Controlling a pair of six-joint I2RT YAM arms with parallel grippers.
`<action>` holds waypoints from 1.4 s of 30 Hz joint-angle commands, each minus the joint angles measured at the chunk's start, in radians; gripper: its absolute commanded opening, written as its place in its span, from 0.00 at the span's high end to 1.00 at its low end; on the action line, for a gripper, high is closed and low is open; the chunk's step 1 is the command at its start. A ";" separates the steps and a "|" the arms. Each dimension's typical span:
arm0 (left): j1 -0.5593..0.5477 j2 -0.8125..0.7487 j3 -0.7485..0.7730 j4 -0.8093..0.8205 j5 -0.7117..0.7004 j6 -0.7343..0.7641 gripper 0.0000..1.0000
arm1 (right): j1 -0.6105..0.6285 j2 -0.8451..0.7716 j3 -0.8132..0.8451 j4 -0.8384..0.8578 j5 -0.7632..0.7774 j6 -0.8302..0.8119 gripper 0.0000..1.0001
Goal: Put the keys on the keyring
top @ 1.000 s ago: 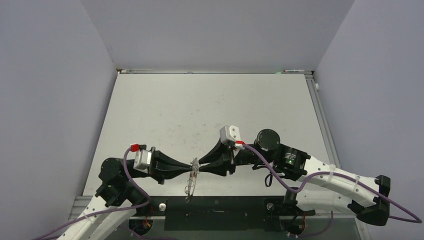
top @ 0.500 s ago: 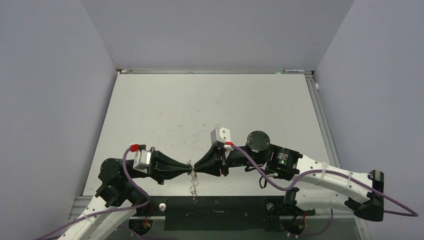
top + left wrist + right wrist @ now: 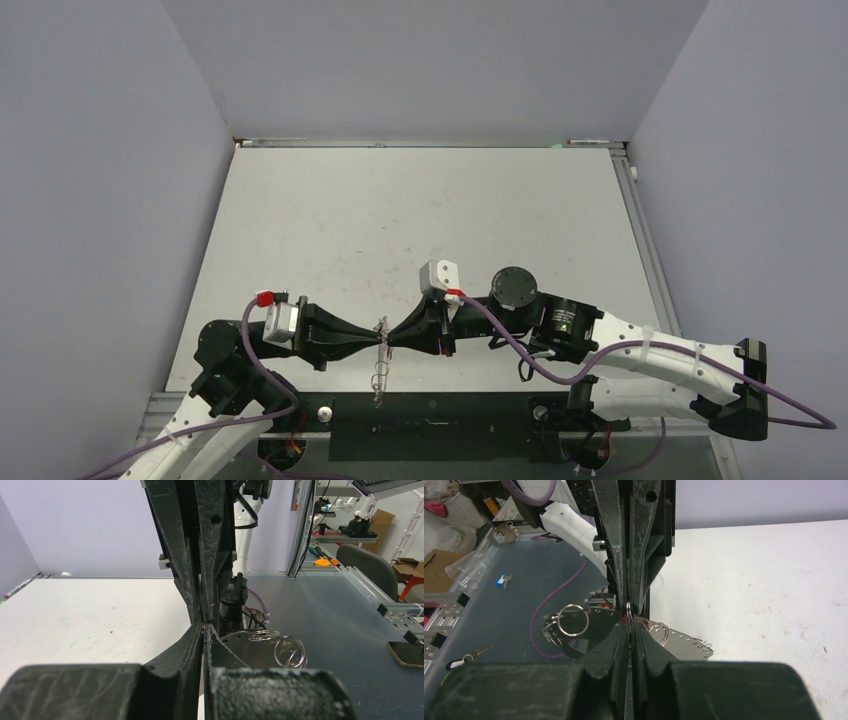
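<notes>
Meeting tip to tip above the near edge of the table point(image 3: 420, 220), the left gripper point(image 3: 377, 341) and right gripper point(image 3: 392, 339) both look pinched shut from overhead. The keyring point(image 3: 378, 368) hangs edge-on below them, off the surface. Sharing it this way probably steadies the hoop so one loop can be worked.

From the left wrist, its fingers are clamped on the hoop's rim, with the flat plate and two wire loops point(image 3: 289, 652) jutting right.

From the right wrist, its fingers are closed at the same spot, opposite the left pair. Whether they pinch the rim or a small loop, I cannot tell. A red fleck point(image 3: 626, 620) sits there, perhaps a key's tag; keys show clearly on the dark surface at left.
</notes>
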 commanded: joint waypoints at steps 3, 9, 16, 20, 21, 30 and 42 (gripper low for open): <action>0.011 -0.021 0.009 0.073 -0.015 -0.006 1.00 | 0.011 -0.025 -0.045 0.048 0.036 0.013 0.95; 0.016 -0.019 0.005 0.085 -0.014 -0.014 1.00 | 0.012 -0.029 -0.063 0.078 0.035 0.026 0.95; 0.018 -0.012 0.005 0.092 -0.008 -0.021 1.00 | 0.015 -0.033 -0.053 0.104 0.037 0.015 0.76; 0.018 -0.013 0.004 0.094 -0.006 -0.024 1.00 | 0.015 -0.029 -0.048 0.116 0.035 0.005 0.69; 0.019 -0.012 0.004 0.095 -0.006 -0.024 1.00 | 0.015 -0.027 -0.047 0.121 0.035 0.005 0.68; 0.019 -0.017 0.003 0.094 -0.008 -0.025 1.00 | 0.014 0.002 -0.032 0.147 0.033 -0.004 0.68; 0.019 -0.024 0.004 0.082 -0.015 -0.021 1.00 | 0.036 0.035 -0.009 0.158 0.021 -0.006 0.79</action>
